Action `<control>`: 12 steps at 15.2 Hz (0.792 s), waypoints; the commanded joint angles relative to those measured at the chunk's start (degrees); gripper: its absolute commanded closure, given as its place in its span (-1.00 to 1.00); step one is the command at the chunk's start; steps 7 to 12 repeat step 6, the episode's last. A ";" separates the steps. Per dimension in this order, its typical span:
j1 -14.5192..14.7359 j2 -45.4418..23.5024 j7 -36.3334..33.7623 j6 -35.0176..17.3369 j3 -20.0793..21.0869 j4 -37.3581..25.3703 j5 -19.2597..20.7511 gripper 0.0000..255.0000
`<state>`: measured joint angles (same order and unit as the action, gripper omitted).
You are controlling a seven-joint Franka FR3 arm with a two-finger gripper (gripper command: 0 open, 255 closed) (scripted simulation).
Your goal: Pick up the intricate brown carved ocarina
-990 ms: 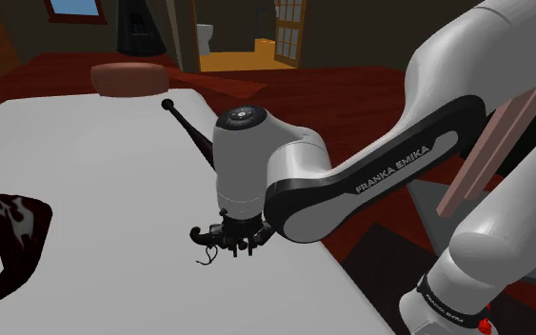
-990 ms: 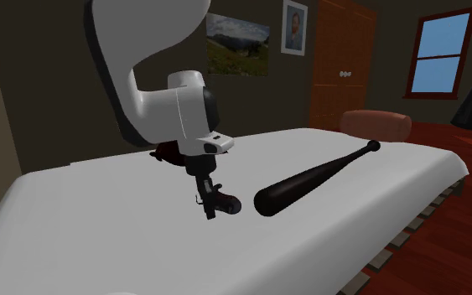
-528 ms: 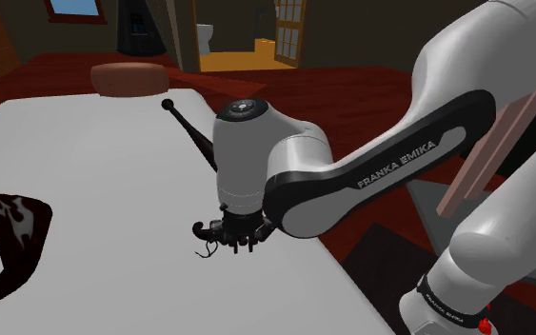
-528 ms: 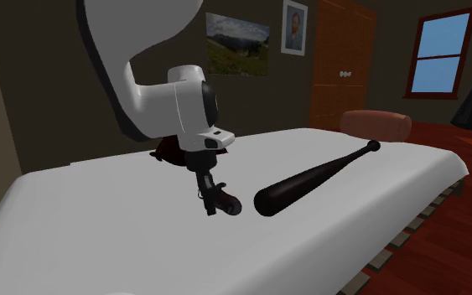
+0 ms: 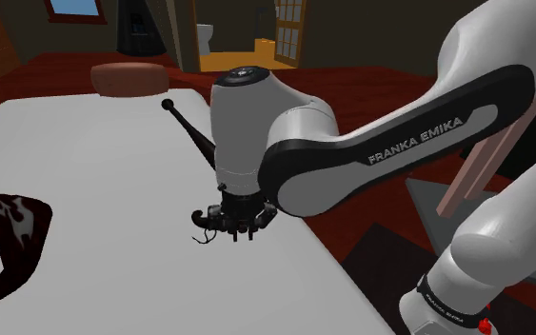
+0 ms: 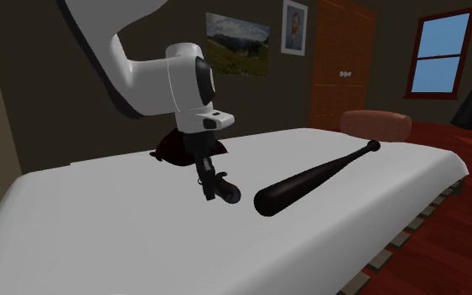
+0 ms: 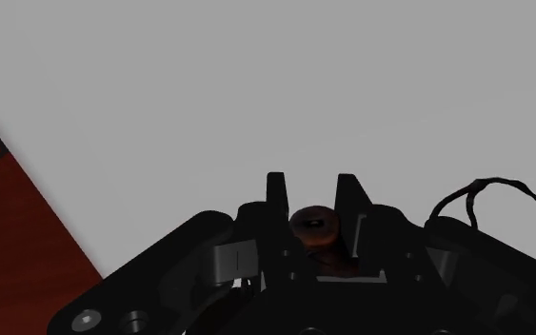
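Ocarina (image 7: 313,226) is pinched between my jaws, a small brown rounded piece, and it hangs just beside the thick end of the bat (image 6: 313,178). Over the last second I have risen. A moment ago the ocarina sat low against the bed (image 6: 100,226) next to the bat, and now white sheet shows beneath it. I judge that the grip has held through the lift-off and the pick is nearly done. What remains is carrying it higher without clipping the bat.
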<state>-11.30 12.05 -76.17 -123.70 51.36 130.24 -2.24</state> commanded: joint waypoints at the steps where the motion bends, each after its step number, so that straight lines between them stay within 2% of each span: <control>1: 0.27 1.03 0.85 1.52 -0.63 -0.78 -0.83 1.00; 4: 0.59 2.27 1.79 3.90 -1.42 -2.26 -1.71 1.00; 12: 0.62 2.33 1.83 4.01 -1.48 -2.33 -1.75 1.00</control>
